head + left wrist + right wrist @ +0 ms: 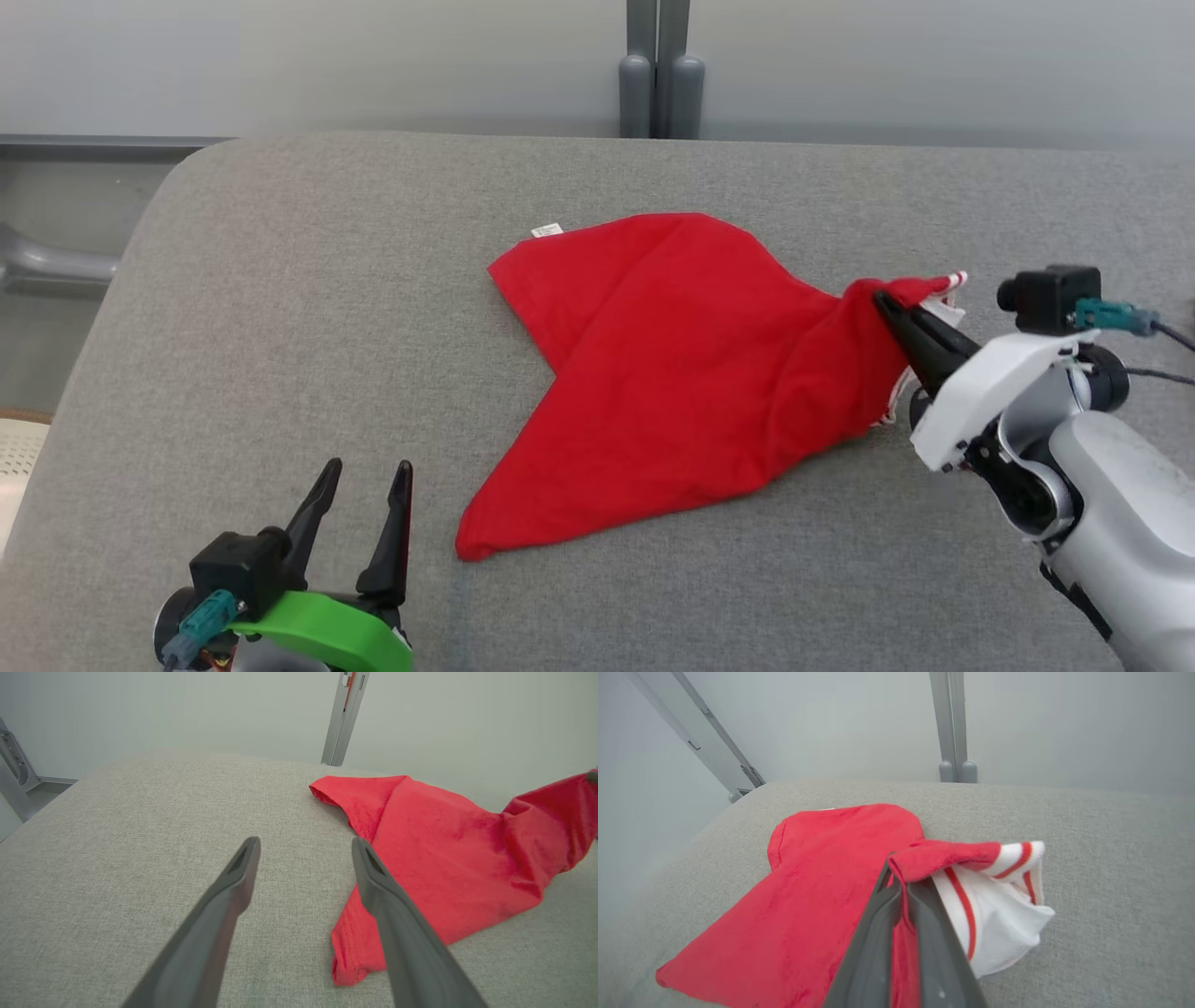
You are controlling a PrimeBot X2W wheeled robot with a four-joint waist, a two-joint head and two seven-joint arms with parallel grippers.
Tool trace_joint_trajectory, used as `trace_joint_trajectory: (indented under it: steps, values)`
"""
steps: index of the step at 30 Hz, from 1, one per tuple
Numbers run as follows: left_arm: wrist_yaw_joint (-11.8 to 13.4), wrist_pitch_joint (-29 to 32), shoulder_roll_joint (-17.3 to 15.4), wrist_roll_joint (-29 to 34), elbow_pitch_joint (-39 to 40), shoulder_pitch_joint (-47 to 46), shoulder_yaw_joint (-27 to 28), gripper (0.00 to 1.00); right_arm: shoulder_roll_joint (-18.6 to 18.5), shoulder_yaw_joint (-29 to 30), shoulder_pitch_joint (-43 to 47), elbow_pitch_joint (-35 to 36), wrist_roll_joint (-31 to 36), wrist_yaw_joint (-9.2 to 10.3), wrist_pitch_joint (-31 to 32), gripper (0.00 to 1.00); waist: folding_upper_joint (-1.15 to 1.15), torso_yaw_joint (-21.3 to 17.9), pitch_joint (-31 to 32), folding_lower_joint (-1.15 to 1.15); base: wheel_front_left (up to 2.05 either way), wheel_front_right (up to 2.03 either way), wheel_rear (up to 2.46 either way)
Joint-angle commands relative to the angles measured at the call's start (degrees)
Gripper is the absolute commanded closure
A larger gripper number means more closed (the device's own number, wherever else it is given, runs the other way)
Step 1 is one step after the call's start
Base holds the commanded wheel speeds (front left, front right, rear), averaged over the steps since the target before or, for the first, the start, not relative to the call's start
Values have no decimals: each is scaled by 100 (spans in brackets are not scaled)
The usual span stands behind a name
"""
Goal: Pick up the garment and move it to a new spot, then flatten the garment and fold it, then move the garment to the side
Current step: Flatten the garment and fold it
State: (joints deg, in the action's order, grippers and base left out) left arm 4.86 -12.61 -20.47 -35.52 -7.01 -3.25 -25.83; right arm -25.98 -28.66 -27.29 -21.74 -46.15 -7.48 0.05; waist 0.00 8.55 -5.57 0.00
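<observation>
Two pincers noted: right pincer clamped on the red garment, left pincer apart.
Garment lies spread on the grey desk, centre to right. Its bunched right end, beside the white red-striped trim, is held between the right fingers and raised. Left pincer sits near the garment's lower left corner, not touching.
</observation>
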Motion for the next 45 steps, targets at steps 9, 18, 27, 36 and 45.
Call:
trace_joint_trajectory:
  steps: [9, 18, 27, 36, 45]
  values:
    - [-193, -102, 295, -19, -342, -373, -138, 0, 689, -992, -1263, -570, -69, -3, 453, 100, 0, 752, -384, 0, 0, 0, 0]
    - [-363, -178, 490, 49, -672, -678, -203, 0, 1433, -1840, -2276, -2087, -373, -3, 149, 0, 0, 1150, -582, 0, 0, 0, 0]
    - [-366, -212, 442, 17, -884, -513, -147, 0, 1286, -2634, -2139, -2149, -933, -3, -345, 0, 0, 859, -152, 0, 0, 0, 0]
    - [-235, -239, 307, 48, -661, -214, -14, 0, 391, -2679, -1537, -1491, -1171, -3, -1310, 0, 0, 222, 423, 0, 0, 0, 0]
    - [-93, -263, 281, 108, -364, 87, 148, 0, 63, -1433, -247, -1014, -743, -3, -1524, 0, 0, -102, 642, 0, 0, 0, 0]
